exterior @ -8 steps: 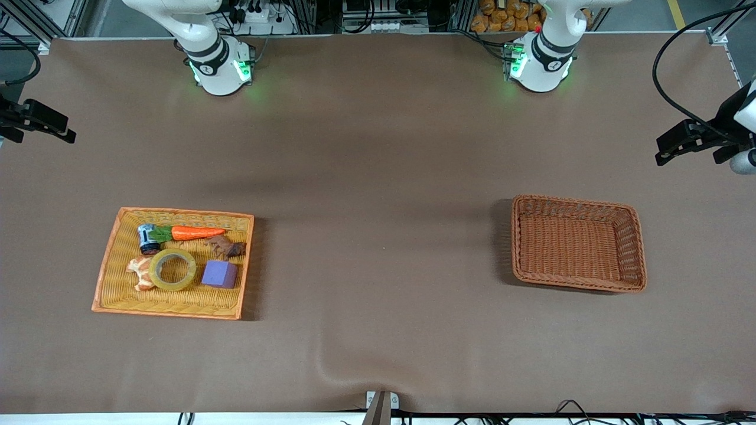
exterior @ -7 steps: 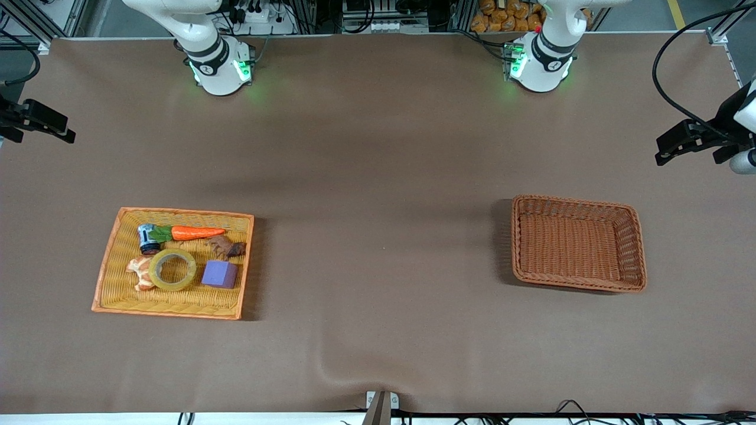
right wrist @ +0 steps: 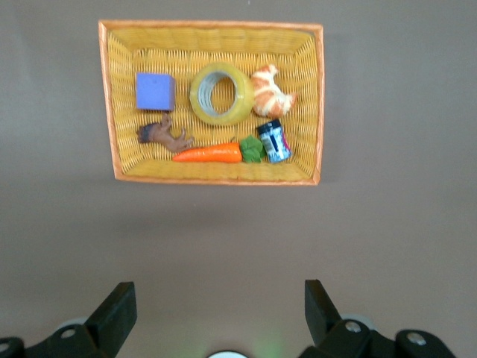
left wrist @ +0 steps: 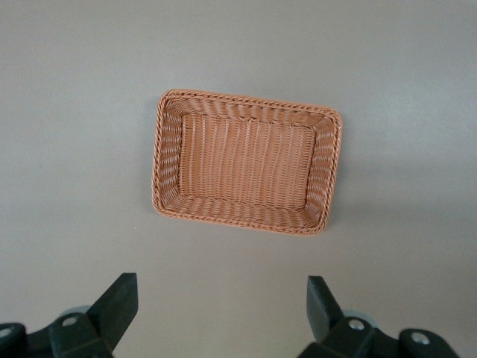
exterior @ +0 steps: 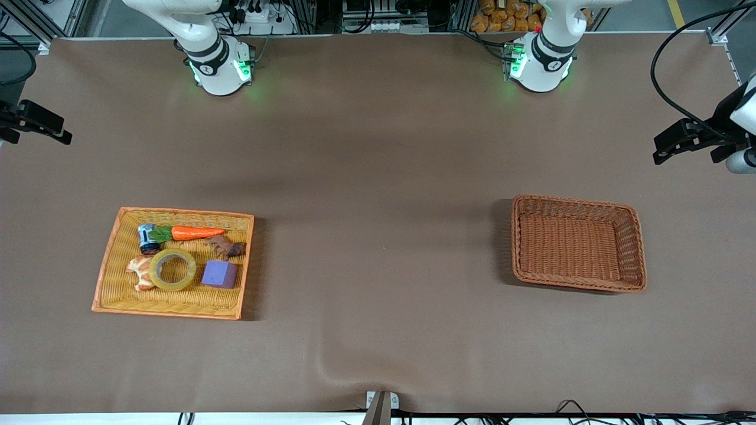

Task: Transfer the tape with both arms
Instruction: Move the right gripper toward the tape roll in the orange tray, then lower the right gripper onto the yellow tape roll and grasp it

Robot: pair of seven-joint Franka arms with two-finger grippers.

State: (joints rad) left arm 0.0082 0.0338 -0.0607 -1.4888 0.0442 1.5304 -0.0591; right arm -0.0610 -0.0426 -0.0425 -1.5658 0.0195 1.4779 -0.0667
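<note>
The tape (exterior: 172,270) lies flat in a yellow wicker tray (exterior: 112,260) toward the right arm's end of the table, a purple cube (exterior: 220,274) at its 3 o'clock, a croissant (exterior: 139,273) at 9 and a carrot (exterior: 196,232) at 12. The right gripper (right wrist: 220,313) hangs high over the table beside the tray, fingers spread wide. The left gripper (left wrist: 222,313), equally agape, hangs above the table beside a brown basket (exterior: 632,248).

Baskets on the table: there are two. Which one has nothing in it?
The brown basket toward the left arm's end of the table has nothing in it. The yellow basket toward the right arm's end holds the tape, a carrot and other items.
</note>
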